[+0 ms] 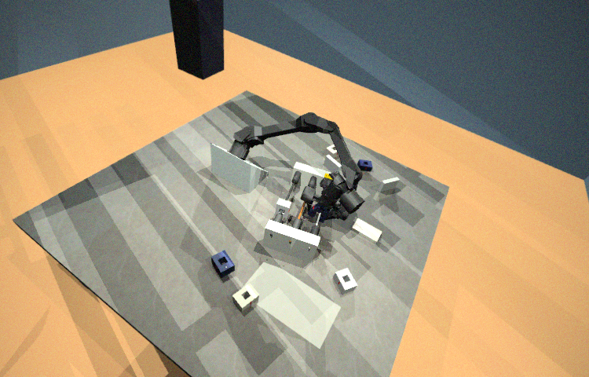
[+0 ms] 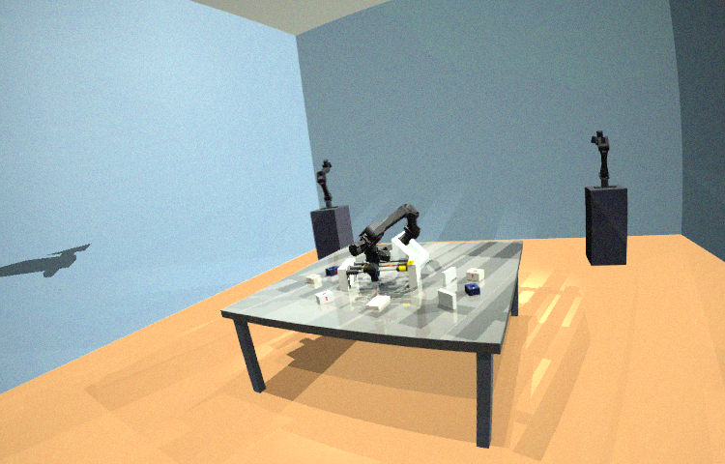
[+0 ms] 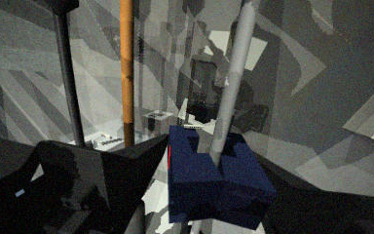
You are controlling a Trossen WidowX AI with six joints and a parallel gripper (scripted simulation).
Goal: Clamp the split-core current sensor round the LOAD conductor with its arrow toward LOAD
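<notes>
The dark blue sensor (image 1: 317, 210) (image 3: 194, 177) is around the light grey conductor (image 3: 233, 88), which enters its upper face and shows again below it. A red mark shows on its left side in the wrist view. Whether it is latched, and which way its arrow points, I cannot tell. My gripper (image 3: 204, 144) is shut on the sensor, one finger against each side. The orange conductor (image 1: 301, 210) (image 3: 127, 73) and the black conductor (image 3: 67, 73) run to the left of it. No LOAD lettering is readable; a yellow piece (image 1: 328, 176) (image 2: 410, 263) sits at one end block.
White end blocks (image 1: 292, 233) (image 2: 414, 276) bear the conductors. A white block (image 1: 283, 203) sits by the leftmost conductor. Around stand a blue block (image 1: 223, 262), a cream block (image 1: 245, 298), a white block (image 1: 345, 280), a flat white block (image 1: 367, 229) and a pale upright panel (image 1: 237, 170).
</notes>
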